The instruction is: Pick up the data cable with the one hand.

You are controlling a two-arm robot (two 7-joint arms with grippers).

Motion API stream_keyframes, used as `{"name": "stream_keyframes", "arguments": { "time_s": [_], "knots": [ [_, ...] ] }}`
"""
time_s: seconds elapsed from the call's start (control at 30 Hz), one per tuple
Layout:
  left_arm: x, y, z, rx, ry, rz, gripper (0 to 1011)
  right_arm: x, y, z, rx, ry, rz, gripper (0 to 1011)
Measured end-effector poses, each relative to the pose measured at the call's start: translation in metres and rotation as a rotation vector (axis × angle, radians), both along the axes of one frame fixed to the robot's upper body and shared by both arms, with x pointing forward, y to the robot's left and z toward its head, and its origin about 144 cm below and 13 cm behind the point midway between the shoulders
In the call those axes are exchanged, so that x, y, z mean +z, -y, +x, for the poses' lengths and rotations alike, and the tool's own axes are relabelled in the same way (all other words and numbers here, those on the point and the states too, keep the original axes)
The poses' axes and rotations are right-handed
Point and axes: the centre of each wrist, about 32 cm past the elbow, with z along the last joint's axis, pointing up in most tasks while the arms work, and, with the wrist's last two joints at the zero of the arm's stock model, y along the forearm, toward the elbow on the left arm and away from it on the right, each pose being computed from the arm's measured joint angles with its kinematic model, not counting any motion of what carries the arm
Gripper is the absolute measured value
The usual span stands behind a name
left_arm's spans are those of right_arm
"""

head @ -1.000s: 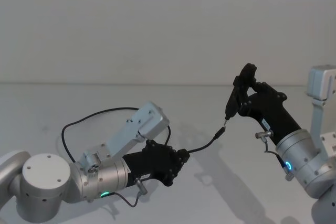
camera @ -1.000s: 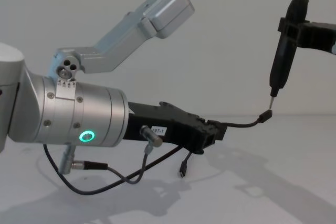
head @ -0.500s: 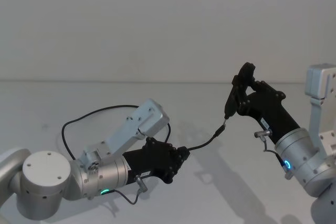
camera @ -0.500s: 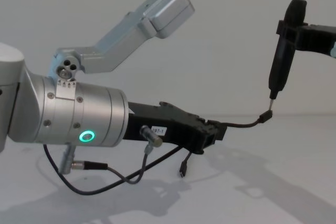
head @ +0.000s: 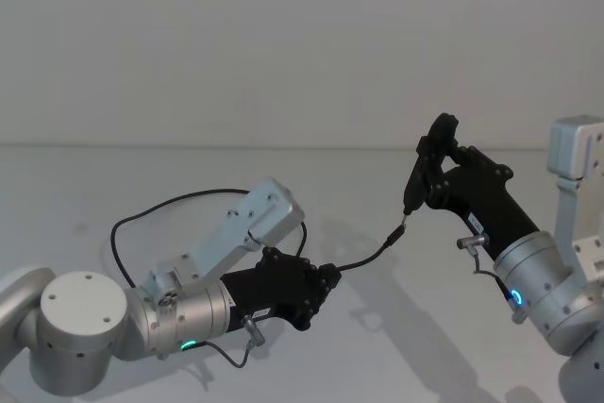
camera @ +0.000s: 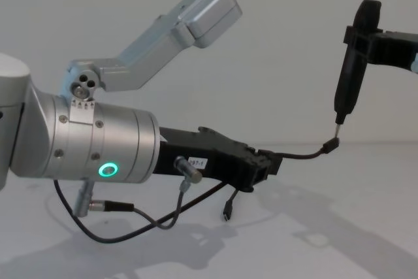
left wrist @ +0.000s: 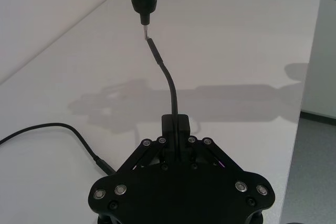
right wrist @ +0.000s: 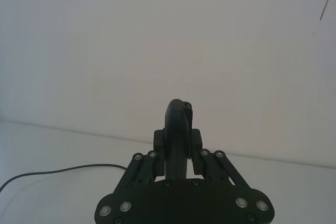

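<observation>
One data cable [head: 179, 201], one slim black tool [camera: 351, 70], two grippers: left gripper [head: 326, 282], right gripper [head: 436, 159].

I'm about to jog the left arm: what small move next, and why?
Probably a short straight lift of the left gripper. It is already shut on the data cable near one plug, whose tip meets the metal tip of the slim black tool in the right gripper, while the other plug hangs low over the table.

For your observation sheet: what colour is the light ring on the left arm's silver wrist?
Green; the light ring shows best in the chest view.
</observation>
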Motion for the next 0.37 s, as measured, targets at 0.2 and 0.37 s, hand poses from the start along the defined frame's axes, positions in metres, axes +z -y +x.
{"name": "stream_keyframes", "arguments": {
  "time_s": [0.2, 0.37],
  "knots": [
    [0.0000, 0.0000, 0.0000, 0.000, 0.000, 0.000, 44, -0.0001, 0.0000, -0.0001, 0.000, 0.001, -0.001, 279],
    [0.0000, 0.0000, 0.0000, 0.000, 0.000, 0.000, 44, -0.0002, 0.0000, -0.0001, 0.000, 0.001, -0.001, 279]
  ]
}}
